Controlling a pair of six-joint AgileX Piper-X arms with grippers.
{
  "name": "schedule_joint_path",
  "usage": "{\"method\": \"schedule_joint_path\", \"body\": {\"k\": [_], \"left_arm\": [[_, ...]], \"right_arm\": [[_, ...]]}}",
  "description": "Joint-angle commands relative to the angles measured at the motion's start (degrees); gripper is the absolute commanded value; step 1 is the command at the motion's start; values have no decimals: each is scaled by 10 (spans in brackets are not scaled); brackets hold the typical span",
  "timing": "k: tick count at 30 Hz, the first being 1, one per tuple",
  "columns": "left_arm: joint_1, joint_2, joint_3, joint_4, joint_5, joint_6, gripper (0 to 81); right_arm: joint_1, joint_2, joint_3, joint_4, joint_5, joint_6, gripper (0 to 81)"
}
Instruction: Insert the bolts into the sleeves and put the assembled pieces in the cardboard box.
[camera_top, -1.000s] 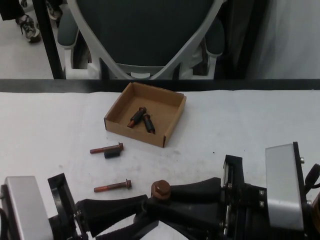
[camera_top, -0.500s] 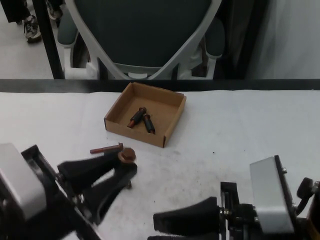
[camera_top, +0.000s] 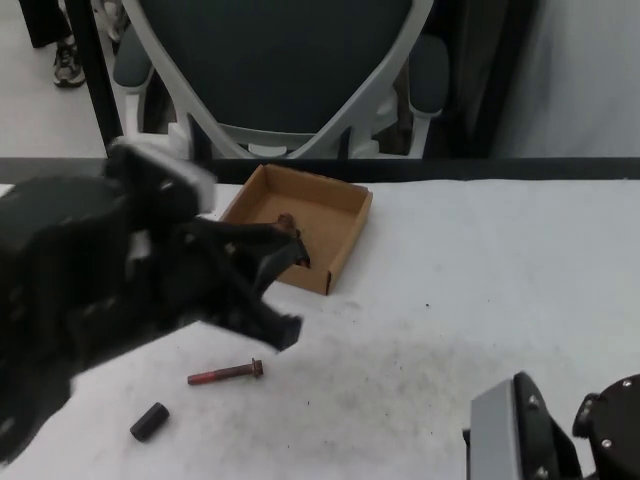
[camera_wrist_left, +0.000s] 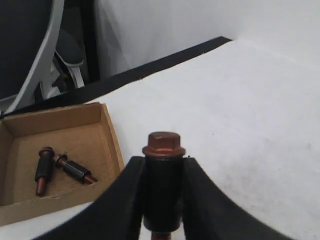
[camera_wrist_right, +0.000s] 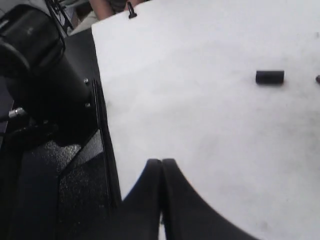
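Note:
My left gripper (camera_top: 285, 245) hangs just in front of the cardboard box (camera_top: 322, 280), shut on a black sleeve (camera_wrist_left: 162, 190) with a copper bolt head (camera_wrist_left: 163, 144) poking out of its top. In the left wrist view the box (camera_wrist_left: 113, 145) holds two assembled pieces (camera_wrist_left: 44, 169) lying side by side on its floor. On the bench nearer to me lie a loose copper bolt (camera_top: 225, 374) and a loose black sleeve (camera_top: 149, 421). My right gripper (camera_wrist_right: 161, 200) is shut with nothing in it, well above the near right of the bench, and the loose sleeve (camera_wrist_right: 270, 76) lies far off from it.
A black bar runs along the far edge of the white bench, with an office chair (camera_top: 280, 70) behind it. The right arm's body (camera_top: 545, 430) fills the near right corner. White bench stretches open to the right of the box.
My left arm has swung away from the near edge toward the box, carrying the bolt and sleeve. The right arm has drawn back toward the near right corner.

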Motion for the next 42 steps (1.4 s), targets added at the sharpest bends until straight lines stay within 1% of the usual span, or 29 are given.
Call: {"method": "schedule_joint_path", "body": {"k": [1,3,6,10,12,14,18,26,30,34,42], "left_arm": [[0,101,-96,49,-1,1,8],[4,140,-140,74,-13,1,8],[12,199,-205,126,-13,5,8],[25,258,-296,200,-27,29,8],[30,282,-340,233,-43,41,8],[37,305,-380,260,-43,49,8],[53,343,-444,295,-43,49,8],[83,417,-554,397,-56,57,8],[92,457,-596,449,-64,66,8],[100,488,-617,468,-71,70,8],[110,532,-627,470,-73,83,8]], "right_arm": [[1,-4,-2,28,1,-5,2],[1,-4,-2,47,1,-14,2],[0,-4,-2,75,5,-14,2],[0,-4,-14,125,39,-22,2],[0,-4,-29,164,41,-32,2],[0,-4,-42,189,52,-44,2],[0,-3,-74,225,76,-59,2],[-17,1,-120,278,76,-60,2],[-27,12,-131,294,74,-66,2],[-27,41,-151,309,74,-70,2],[-56,173,-259,358,76,-110,2]]}}
